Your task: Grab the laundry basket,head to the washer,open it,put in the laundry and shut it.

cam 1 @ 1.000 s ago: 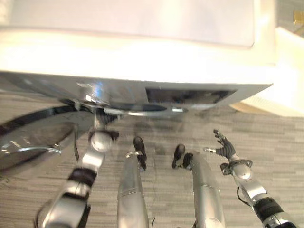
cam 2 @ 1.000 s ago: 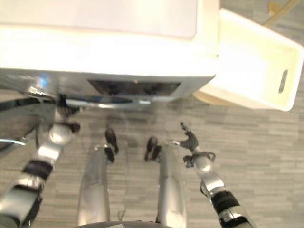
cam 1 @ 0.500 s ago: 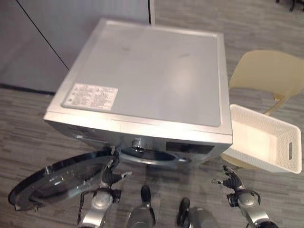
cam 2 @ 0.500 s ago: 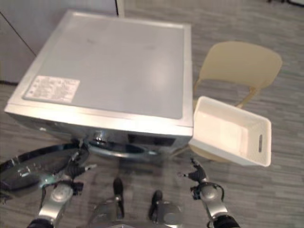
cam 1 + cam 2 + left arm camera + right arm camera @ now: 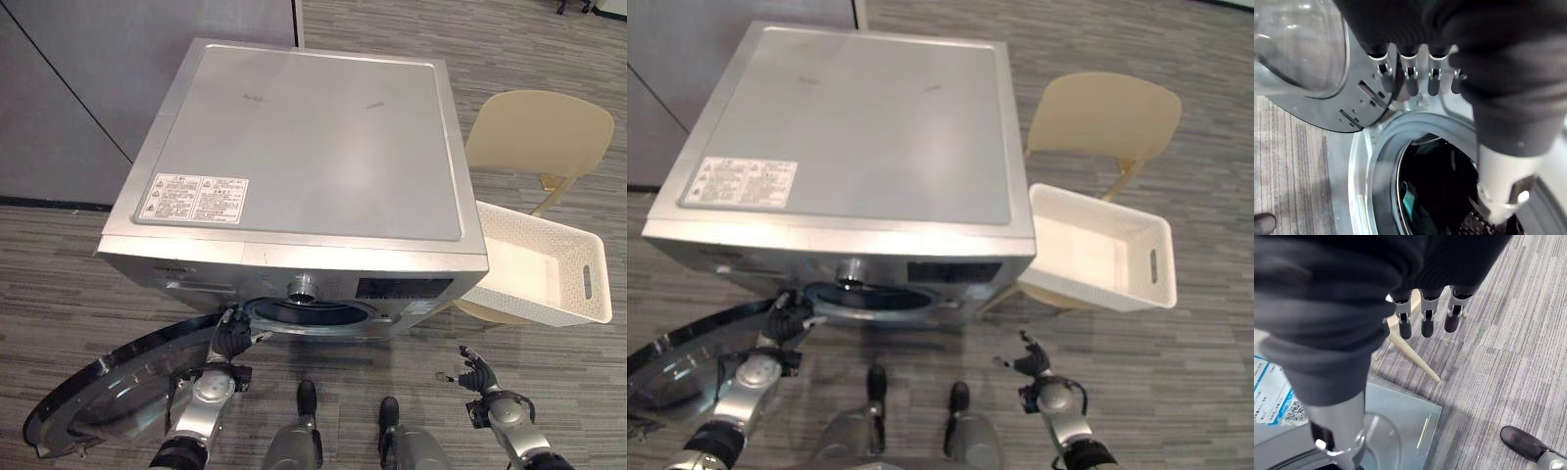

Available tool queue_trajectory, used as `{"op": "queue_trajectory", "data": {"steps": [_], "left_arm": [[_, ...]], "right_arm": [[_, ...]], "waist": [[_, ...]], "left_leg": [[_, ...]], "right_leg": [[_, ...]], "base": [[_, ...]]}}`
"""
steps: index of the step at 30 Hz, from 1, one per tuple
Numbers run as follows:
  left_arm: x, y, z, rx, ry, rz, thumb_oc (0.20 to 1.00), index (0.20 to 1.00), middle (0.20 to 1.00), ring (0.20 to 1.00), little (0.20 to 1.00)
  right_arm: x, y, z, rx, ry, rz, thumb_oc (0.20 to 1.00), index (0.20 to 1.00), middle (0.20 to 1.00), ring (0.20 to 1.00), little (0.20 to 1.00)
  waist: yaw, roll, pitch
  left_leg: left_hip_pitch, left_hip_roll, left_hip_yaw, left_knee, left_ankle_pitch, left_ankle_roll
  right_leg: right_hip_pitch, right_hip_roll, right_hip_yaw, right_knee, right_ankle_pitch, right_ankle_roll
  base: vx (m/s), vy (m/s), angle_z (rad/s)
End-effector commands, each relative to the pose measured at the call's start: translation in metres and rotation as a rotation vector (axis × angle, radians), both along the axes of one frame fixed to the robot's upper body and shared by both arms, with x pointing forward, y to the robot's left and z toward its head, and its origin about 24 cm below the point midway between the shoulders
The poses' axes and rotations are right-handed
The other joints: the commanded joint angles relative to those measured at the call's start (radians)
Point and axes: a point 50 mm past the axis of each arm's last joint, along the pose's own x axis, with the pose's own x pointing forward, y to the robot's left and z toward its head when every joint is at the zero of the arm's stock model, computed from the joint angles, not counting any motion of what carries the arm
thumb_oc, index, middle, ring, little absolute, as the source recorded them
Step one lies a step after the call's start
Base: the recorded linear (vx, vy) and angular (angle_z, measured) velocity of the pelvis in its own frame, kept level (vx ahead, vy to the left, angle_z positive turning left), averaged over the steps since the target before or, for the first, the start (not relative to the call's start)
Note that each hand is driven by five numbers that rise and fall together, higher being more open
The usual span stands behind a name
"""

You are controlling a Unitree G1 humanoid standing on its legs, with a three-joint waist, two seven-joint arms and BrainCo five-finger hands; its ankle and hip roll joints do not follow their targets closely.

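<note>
White basket [image 5: 544,264] empty; my left hand [image 5: 231,338], fingers relaxed, holds nothing by the washer door [image 5: 118,387]. Shoving off-centre risks no latch.

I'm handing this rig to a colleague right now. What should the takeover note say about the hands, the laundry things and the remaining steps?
Left hand: open, fingers straight, at the hinge edge of the washer door, holding nothing.
Right hand: open, free above the floor, holding nothing.
Washer: door swung wide open to the robot's left; dark laundry shows inside the drum.
Laundry basket: on the beige chair right of the washer, looks empty.
Done: washer opened, laundry apparently loaded.
Left: shut the door.
</note>
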Motion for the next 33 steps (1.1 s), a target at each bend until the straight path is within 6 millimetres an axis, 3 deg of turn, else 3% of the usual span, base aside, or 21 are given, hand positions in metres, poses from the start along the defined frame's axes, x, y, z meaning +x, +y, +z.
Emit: {"op": "queue_trajectory", "data": {"steps": [1,2,4,7,8,10,11,13,20,22,27,28,29,33], "left_arm": [[-0.012,0.015,0.007,0.063,-0.036,0.018,1.0,1.0,1.0,1.0,1.0],[-0.012,0.015,0.007,0.063,-0.036,0.018,1.0,1.0,1.0,1.0,1.0],[-0.014,0.015,0.005,0.06,-0.034,0.024,1.0,1.0,1.0,1.0,1.0],[-0.011,0.012,0.007,0.047,-0.051,0.026,1.0,1.0,1.0,1.0,1.0],[-0.01,0.009,0.007,0.045,-0.05,0.014,1.0,1.0,1.0,1.0,1.0],[-0.01,0.006,0.006,0.054,-0.041,-0.014,1.0,1.0,1.0,1.0,1.0],[-0.011,0.003,0.005,0.05,-0.038,-0.03,1.0,1.0,1.0,1.0,1.0],[-0.011,-0.001,0.003,0.047,-0.03,-0.033,1.0,1.0,1.0,1.0,1.0],[0.001,0.001,0.021,0.147,-0.099,-0.089,1.0,1.0,1.0,1.0,1.0],[0.009,0.003,0.034,0.198,-0.154,-0.098,1.0,1.0,1.0,1.0,1.0],[0.05,0.026,0.092,0.443,-0.34,-0.076,1.0,1.0,1.0,1.0,1.0],[0.064,0.032,0.113,0.513,-0.39,-0.059,1.0,1.0,1.0,1.0,1.0],[0.065,0.032,0.113,0.513,-0.391,-0.06,1.0,1.0,1.0,1.0,1.0],[0.089,0.056,0.156,0.699,-0.439,-0.012,1.0,1.0,1.0,1.0,1.0]], "right_arm": [[0.006,0.002,0.01,0.014,-0.072,0.004,1.0,1.0,1.0,1.0,1.0],[0.006,0.002,0.009,0.015,-0.072,0.004,1.0,1.0,1.0,1.0,1.0],[0.007,0.001,0.012,0.017,-0.088,-0.004,1.0,1.0,1.0,1.0,1.0],[0.009,-0.006,0.015,-0.006,-0.098,-0.014,1.0,1.0,1.0,1.0,1.0],[0.008,-0.009,0.014,-0.017,-0.086,-0.02,1.0,1.0,1.0,1.0,1.0],[-0.001,-0.015,0.009,-0.023,-0.057,-0.041,1.0,1.0,1.0,1.0,1.0],[-0.006,-0.015,0.007,-0.017,-0.048,-0.037,1.0,1.0,1.0,1.0,1.0],[-0.008,-0.014,0.004,-0.017,-0.026,-0.029,1.0,1.0,1.0,1.0,1.0],[-0.006,-0.014,0.004,-0.012,-0.029,-0.024,1.0,1.0,1.0,1.0,1.0],[-0.006,-0.012,0.004,-0.01,-0.028,-0.018,1.0,1.0,1.0,1.0,1.0],[-0.011,-0.009,0.003,-0.01,-0.017,0.022,1.0,1.0,1.0,1.0,1.0],[-0.012,-0.009,0.003,-0.013,-0.014,0.039,1.0,1.0,1.0,1.0,1.0],[-0.012,-0.009,0.003,-0.013,-0.015,0.038,1.0,1.0,1.0,1.0,1.0],[-0.007,-0.009,0.007,-0.027,-0.028,0.07,1.0,1.0,1.0,1.0,1.0]], "waist": [[0.073,-0.051,-0.006],[0.073,-0.051,-0.006],[0.089,-0.043,-0.003],[0.087,-0.004,0.032],[0.077,-0.001,0.042],[0.04,-0.018,0.039],[0.022,-0.033,0.035],[0.005,-0.03,0.022],[-0.01,-0.025,-0.027],[-0.013,-0.028,-0.034],[-0.033,-0.033,-0.052],[-0.044,-0.031,-0.053],[-0.043,-0.031,-0.052],[-0.062,-0.024,-0.043]], "left_leg": [[-0.055,-0.038,-0.032,0.007,0.014,-0.05],[-0.054,-0.038,-0.033,0.007,0.014,-0.05],[-0.111,-0.031,-0.047,0.005,0.076,-0.086],[-0.149,-0.024,-0.072,-0.027,0.157,-0.145],[-0.152,-0.03,-0.072,-0.023,0.142,-0.144],[-0.127,-0.034,-0.052,0.072,0.039,-0.096],[-0.1,-0.045,-0.059,0.141,-0.042,-0.082],[-0.016,-0.039,-0.083,0.124,-0.089,-0.076],[0.055,-0.051,-0.068,0.023,-0.092,-0.061],[0.072,-0.055,-0.06,0.012,-0.097,-0.056],[0.109,-0.067,-0.036,-0.025,-0.104,-0.046],[0.108,-0.069,-0.03,-0.034,-0.101,-0.045],[0.108,-0.069,-0.029,-0.035,-0.101,-0.045],[0.091,-0.072,-0.017,-0.052,-0.089,-0.043]], "right_leg": [[0.181,0.046,-0.004,-0.158,-0.034,0.022],[0.183,0.046,-0.005,-0.161,-0.033,0.022],[0.185,0.078,0.001,-0.234,-0.053,-0.008],[0.14,0.118,-0.001,-0.221,-0.052,-0.033],[0.128,0.115,-0.014,-0.218,-0.043,-0.035],[0.105,0.072,-0.058,-0.239,0.002,-0.028],[0.101,0.046,-0.071,-0.254,0.022,-0.028],[0.102,0.043,-0.072,-0.258,0.033,-0.024],[0.126,0.033,-0.065,-0.271,0.048,-0.004],[0.135,0.028,-0.058,-0.273,0.053,0.005],[0.14,0.015,-0.033,-0.268,0.063,0.028],[0.131,0.011,-0.03,-0.267,0.069,0.033],[0.13,0.011,-0.029,-0.267,0.069,0.033],[0.094,0.006,-0.017,-0.268,0.09,0.045]], "base": [[-0.19,-0.171,0.13],[-0.22,-0.188,0.07],[-0.2,-0.155,0.03],[-0.27,-0.086,0.41],[-0.37,-0.002,0.96],[-0.33,0.021,0.74],[-0.19,0.054,1.01],[-0.03,0.137,0.72],[0.07,0.133,-0.03],[0.09,0.136,-0.28],[0.09,0.12,-0.06],[0.03,0.064,-0.02],[0.02,0.063,-0.05],[-0.02,0.058,-0.13]]}}
